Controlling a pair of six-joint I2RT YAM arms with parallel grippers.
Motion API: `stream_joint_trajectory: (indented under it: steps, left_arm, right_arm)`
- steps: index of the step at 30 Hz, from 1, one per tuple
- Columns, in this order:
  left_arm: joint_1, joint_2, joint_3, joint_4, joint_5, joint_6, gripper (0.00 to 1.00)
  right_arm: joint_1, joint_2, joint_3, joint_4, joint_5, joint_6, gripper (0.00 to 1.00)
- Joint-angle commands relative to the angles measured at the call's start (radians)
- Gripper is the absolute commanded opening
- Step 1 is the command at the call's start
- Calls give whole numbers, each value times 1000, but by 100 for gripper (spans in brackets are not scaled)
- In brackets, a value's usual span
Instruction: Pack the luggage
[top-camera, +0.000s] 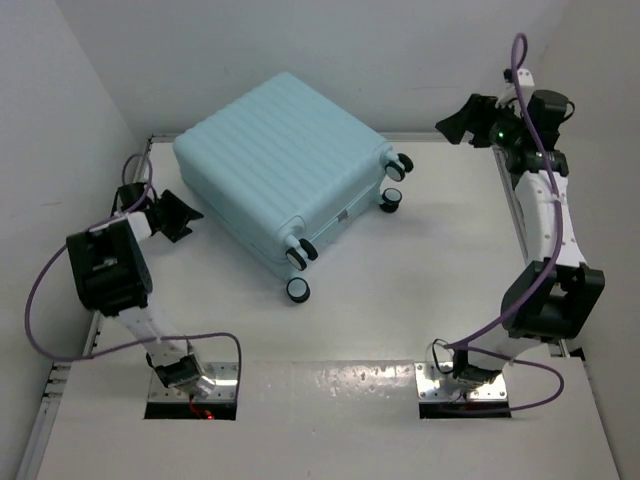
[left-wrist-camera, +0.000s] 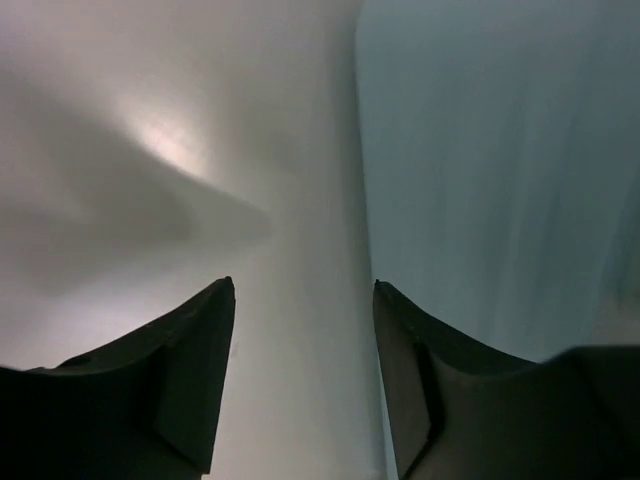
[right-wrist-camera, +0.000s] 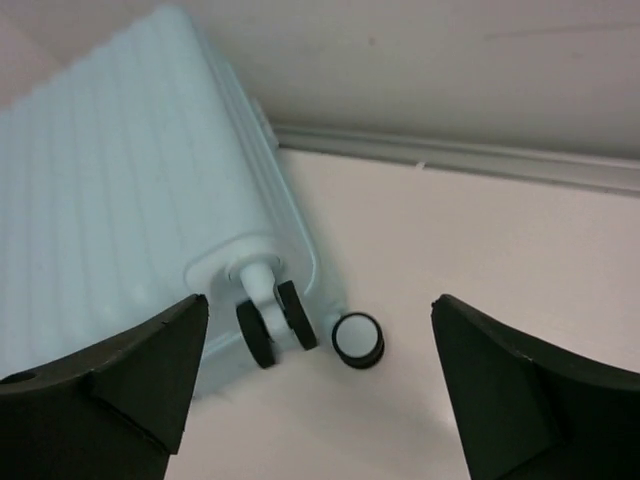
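Observation:
The luggage (top-camera: 280, 170), a pale blue ribbed hard-shell suitcase, lies closed and flat on the table at the back centre, its black wheels (top-camera: 298, 255) facing front right. My left gripper (top-camera: 178, 215) hovers low by its left side, jaws apart with nothing between them. In the left wrist view the gripper (left-wrist-camera: 303, 285) sits just left of the shell (left-wrist-camera: 500, 180). My right gripper (top-camera: 455, 125) is raised at the back right, open and empty. The right wrist view looks down past the gripper (right-wrist-camera: 320, 300) at the luggage (right-wrist-camera: 110, 190) and two wheels (right-wrist-camera: 275, 325).
White walls close in behind and on the left. A raised rail (top-camera: 515, 200) runs along the table's right edge, and another (right-wrist-camera: 450, 155) along the back. Purple cables (top-camera: 60, 300) loop from both arms near their bases.

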Motion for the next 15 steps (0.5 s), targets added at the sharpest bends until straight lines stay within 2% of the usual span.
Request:
stream_joint_trajectory:
  steps: [1, 2, 3, 5, 7, 9, 10, 11, 12, 15]
  left_arm:
    - [-90, 195, 193, 81, 32, -34, 58]
    - [-106, 234, 289, 81, 21, -49, 58]
    - [-116, 295, 328, 113, 12, -70, 58]
    - [-126, 343, 429, 126, -19, -86, 59]
    - [-126, 369, 471, 139, -54, -106, 62]
    - [-107, 358, 480, 150, -71, -106, 68]
    - [-98, 343, 466, 150, -80, -115, 71]
    - [-75, 326, 451, 150, -80, -115, 73]
    - [-61, 291, 421, 150, -80, -115, 77]
    - [-15, 233, 370, 80, -90, -60, 81]
  right_arm:
    - [-11, -7, -20, 106, 18, 218, 89]
    - [-17, -10, -31, 78, 21, 195, 87]
    - [-17, -10, -43, 11, 21, 179, 81]
    - [-11, -30, -83, -84, 29, 113, 76]
    - [-11, -76, -193, -133, 125, 158, 68]
    - [-8, -98, -262, -121, 223, 204, 63]
    - [-5, -122, -367, -71, 284, 253, 59]
    - [3, -132, -399, -52, 317, 299, 58]
    - [27, -129, -457, -36, 325, 318, 58]
    - [81, -49, -479, 6, 313, 428, 57]
